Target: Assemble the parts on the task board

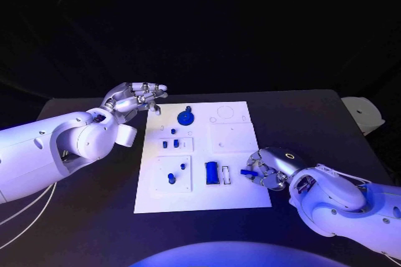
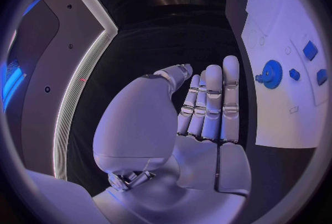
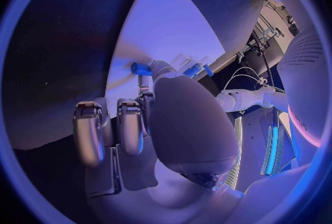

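— Starting at the left, what do you see?

— Over the black tabletop (image 1: pixel 92 197), the left hand (image 1: pixel 134 98) hovers just beyond the far left corner of the white rectangular task board (image 1: pixel 242 197). Its fingers (image 2: pixel 221 97) are straight and side by side, holding nothing.

— And on the plate?

— Near that corner stands a round blue toothed gear (image 1: pixel 185 117). Below it lie small blue pegs (image 1: pixel 174 131), then a blue knob (image 1: pixel 171 177) in a square recess at the near left. Towards the middle, a blue rectangular block (image 1: pixel 211 173) stands just beside a slim empty slot (image 1: pixel 225 174).

— The right side?

— The right hand (image 1: pixel 272 167) hovers above the board's right edge, its fingers (image 3: pixel 130 124) curled and pinching a small blue cylindrical part (image 1: pixel 247 172), which sits over the board, close to the empty slot.
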Tool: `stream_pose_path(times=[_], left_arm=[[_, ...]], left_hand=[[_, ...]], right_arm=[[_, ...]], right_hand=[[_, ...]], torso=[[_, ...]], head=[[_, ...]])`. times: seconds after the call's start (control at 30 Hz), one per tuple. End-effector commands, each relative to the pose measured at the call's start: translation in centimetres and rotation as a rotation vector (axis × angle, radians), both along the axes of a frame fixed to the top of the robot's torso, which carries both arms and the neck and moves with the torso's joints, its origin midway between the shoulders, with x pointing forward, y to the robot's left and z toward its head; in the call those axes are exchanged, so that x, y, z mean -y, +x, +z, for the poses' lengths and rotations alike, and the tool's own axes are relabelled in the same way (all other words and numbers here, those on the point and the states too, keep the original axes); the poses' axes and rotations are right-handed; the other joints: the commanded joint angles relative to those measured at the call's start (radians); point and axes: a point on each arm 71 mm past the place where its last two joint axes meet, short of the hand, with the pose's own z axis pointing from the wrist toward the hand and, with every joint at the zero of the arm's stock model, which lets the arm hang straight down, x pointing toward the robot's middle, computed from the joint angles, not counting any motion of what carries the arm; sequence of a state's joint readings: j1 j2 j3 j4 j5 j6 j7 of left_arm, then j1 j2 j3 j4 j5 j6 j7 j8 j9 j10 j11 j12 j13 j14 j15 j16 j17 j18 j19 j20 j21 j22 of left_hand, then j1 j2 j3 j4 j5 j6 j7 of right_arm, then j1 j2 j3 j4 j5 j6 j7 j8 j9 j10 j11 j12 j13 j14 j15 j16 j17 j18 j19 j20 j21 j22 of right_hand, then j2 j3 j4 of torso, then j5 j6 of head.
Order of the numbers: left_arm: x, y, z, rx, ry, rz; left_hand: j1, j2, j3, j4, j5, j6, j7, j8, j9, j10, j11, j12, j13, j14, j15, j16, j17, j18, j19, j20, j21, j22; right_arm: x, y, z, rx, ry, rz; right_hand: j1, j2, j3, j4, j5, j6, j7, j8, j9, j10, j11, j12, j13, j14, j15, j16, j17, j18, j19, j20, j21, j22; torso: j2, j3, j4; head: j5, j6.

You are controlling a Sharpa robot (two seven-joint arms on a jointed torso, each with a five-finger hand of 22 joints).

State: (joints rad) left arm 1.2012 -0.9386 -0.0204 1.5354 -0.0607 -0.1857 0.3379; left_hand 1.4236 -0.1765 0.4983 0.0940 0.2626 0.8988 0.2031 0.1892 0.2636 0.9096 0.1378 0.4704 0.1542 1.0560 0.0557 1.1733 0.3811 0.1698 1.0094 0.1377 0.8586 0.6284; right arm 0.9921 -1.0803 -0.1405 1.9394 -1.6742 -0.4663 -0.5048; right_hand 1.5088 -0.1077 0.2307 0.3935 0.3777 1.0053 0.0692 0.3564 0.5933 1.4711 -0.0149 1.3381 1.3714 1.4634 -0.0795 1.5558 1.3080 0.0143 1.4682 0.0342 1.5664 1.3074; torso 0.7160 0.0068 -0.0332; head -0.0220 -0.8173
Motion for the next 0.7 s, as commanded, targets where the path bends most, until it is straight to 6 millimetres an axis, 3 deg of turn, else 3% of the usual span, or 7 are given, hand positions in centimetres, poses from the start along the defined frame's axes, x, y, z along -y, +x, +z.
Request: stream_pose_path(times=[0.03,0.17,0.4,0.7], left_arm=[[0.2,0.0,0.1,0.002,-0.011,-0.015],[0.3,0.0,0.1,0.002,-0.012,-0.016],[0.4,0.0,0.1,0.002,-0.013,-0.019],[0.5,0.0,0.1,0.002,-0.013,-0.021]], left_hand=[[-0.010,0.001,0.004,0.000,0.005,-0.006,0.002,0.004,-0.002,-0.008,-0.001,0.007,0.001,-0.007,0.000,0.005,-0.001,0.015,-0.004,0.004,-0.004,-0.002],[-0.011,0.002,0.004,0.000,0.005,-0.006,0.002,0.004,-0.002,-0.008,-0.002,0.008,0.001,-0.007,0.000,0.006,-0.001,0.015,-0.004,0.004,-0.004,-0.002],[-0.011,0.002,0.004,0.000,0.005,-0.006,0.002,0.004,-0.002,-0.008,-0.002,0.008,0.001,-0.007,0.000,0.006,-0.001,0.015,-0.004,0.004,-0.004,-0.002],[-0.011,0.002,0.005,0.000,0.006,-0.006,0.001,0.004,-0.002,-0.009,-0.002,0.009,0.001,-0.007,0.000,0.006,-0.002,0.015,-0.004,0.004,-0.004,-0.002]], right_arm=[[0.3,-0.4,-0.5,-0.081,0.024,-0.058],[-0.2,-0.4,0.3,-0.081,0.083,-0.076],[-1.4,-0.4,1.1,-0.077,0.182,-0.098],[-2.7,0.0,0.5,-0.138,0.216,-0.102]], right_hand=[[-0.078,-0.029,0.223,-0.131,0.012,0.000,-0.004,0.032,0.036,0.014,0.000,0.004,0.082,0.100,0.004,0.001,0.231,-0.014,0.103,-0.003,0.004,0.263],[-0.131,-0.051,0.292,-0.162,0.010,-0.005,-0.005,0.043,0.055,0.017,0.002,0.007,0.085,0.101,0.003,0.002,0.232,-0.014,0.103,-0.003,0.004,0.263],[-0.163,-0.061,0.314,-0.177,-0.001,-0.007,-0.006,0.048,0.063,0.017,0.001,0.006,0.085,0.101,0.003,0.001,0.231,-0.014,0.103,-0.003,0.004,0.263],[-0.234,-0.064,0.327,-0.176,-0.040,0.000,-0.011,0.055,0.072,0.020,-0.001,0.010,0.088,0.101,0.001,0.002,0.232,-0.014,0.103,-0.004,0.004,0.263]], torso=[[-0.001,0.0000,0.0005],[-0.001,-0.0005,0.0017],[0.001,-0.0002,0.0010],[0.002,-0.0011,0.0022]], head=[[-0.001,0.002],[-0.003,0.004],[-0.002,0.005],[-0.002,0.003]])
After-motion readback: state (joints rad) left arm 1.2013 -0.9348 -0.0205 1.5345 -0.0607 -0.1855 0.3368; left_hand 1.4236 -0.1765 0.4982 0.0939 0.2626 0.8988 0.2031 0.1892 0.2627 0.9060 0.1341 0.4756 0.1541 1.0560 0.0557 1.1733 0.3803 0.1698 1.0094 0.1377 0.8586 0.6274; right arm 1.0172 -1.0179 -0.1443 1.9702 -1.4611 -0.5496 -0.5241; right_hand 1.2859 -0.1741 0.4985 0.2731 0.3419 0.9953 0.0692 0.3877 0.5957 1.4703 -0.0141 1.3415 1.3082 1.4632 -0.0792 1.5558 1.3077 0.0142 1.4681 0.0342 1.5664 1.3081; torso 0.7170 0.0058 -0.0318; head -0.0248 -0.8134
